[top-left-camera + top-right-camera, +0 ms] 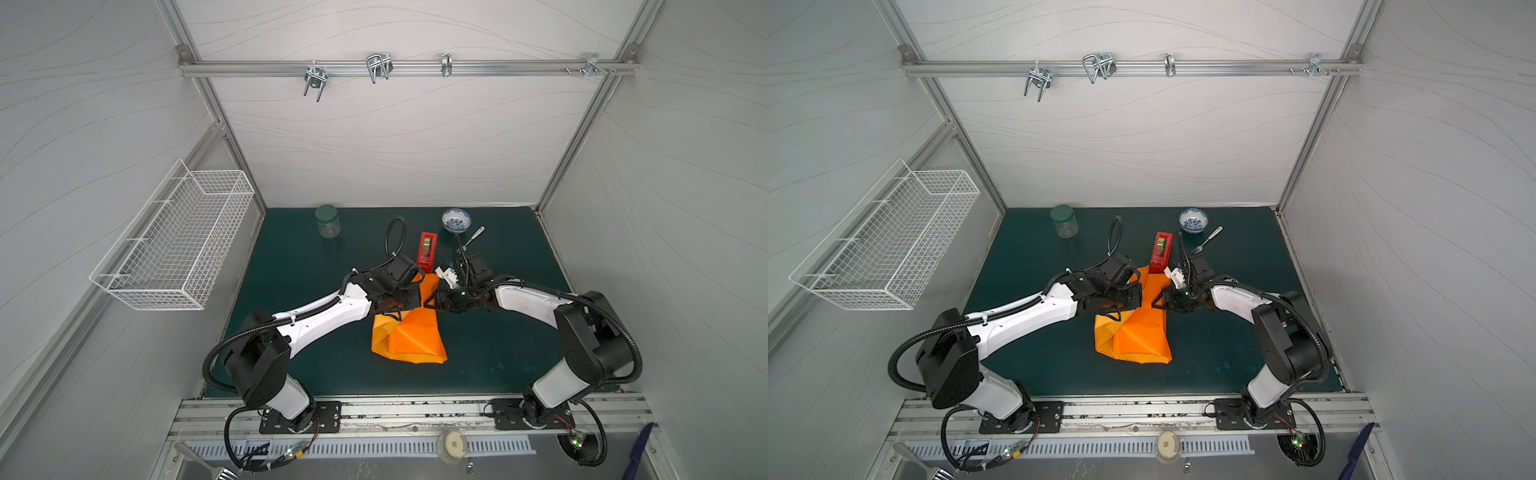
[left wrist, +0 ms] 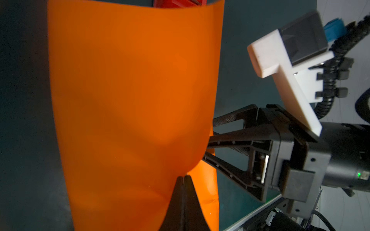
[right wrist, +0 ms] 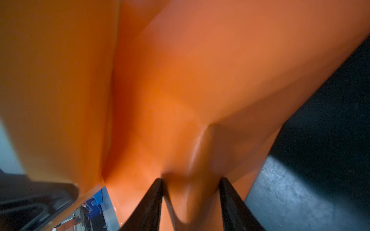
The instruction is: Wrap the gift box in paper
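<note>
jar (image 1: 327, 222): far edge of worktop (image 1: 340, 374), left part; no part in the wrapping.
left gripper (image 2: 183, 177): tips together, pinching a raised flap of paper (image 1: 415, 338) above the worktop's middle.
paper: loose bundle at the middle; one flap lifted and curving toward the far edge, lower folds lying flatter toward the front edge.
box: not seen in any view; likely inside the bundle, so its place is only a guess.
dispenser (image 1: 427, 251): just beyond the bundle, toward the far edge; no tape visible on the paper.
right gripper (image 3: 190, 180): jaws apart, a bulge of paper between them touching both; clamped or merely resting, cannot tell.
bowl (image 1: 456, 219), fork (image 1: 473, 237): far edge, right of the dispenser.
progress: judged about midway. Box seemingly covered, but folds slack and uneven.
left to do: pulling the sheet tight, closing the ends, taping.
hidden: box itself; the seam under both grippers in both top views; wrist views mostly filled with blurred orange, edges of the sheet cut off.
</note>
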### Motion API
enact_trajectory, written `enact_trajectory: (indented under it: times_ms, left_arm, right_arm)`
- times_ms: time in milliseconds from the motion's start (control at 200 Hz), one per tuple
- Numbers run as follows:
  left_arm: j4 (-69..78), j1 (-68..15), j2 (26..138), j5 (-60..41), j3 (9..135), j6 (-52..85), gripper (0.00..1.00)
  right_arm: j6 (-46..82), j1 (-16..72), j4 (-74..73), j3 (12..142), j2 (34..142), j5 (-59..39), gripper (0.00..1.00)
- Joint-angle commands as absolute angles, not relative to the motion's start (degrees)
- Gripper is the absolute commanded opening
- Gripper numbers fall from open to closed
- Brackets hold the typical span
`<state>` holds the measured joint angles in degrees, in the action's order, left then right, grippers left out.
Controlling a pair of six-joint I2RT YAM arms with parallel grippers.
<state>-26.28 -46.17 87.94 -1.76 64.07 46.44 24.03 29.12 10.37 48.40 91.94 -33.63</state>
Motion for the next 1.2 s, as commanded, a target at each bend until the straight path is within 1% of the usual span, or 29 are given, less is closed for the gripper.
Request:
enact_trajectory:
  times_ms: [0, 215, 590, 765, 1025, 1196]
  left_arm:
    - [-21.8, -46.3, 88.0, -2.0, 63.0, 49.4, 0.00]
    - [-19.6, -46.3, 88.9, -3.7, 62.8, 50.9, 0.00]
    - [-19.9, -46.3, 90.0, -2.4, 62.0, 50.1, 0.00]
    - [-21.6, -45.7, 88.0, -1.9, 62.2, 49.2, 0.00]
    - [-22.9, -43.2, 80.3, -0.7, 58.8, 49.0, 0.00]
    - [-21.9, -43.5, 80.8, -2.1, 58.7, 50.0, 0.00]
  right_arm:
    - [23.2, 31.0, 16.1, 46.7, 93.6, -30.2, 0.47]
    - [23.5, 31.8, 15.9, 46.9, 94.1, -30.1, 0.47]
    - [23.8, 31.5, 16.3, 47.3, 92.8, -29.5, 0.47]
    - [23.7, 31.5, 16.4, 47.1, 92.6, -29.4, 0.47]
    - [23.2, 31.5, 16.9, 47.2, 92.4, -29.3, 0.47]
    - [23.5, 31.5, 16.5, 47.3, 92.8, -29.4, 0.47]
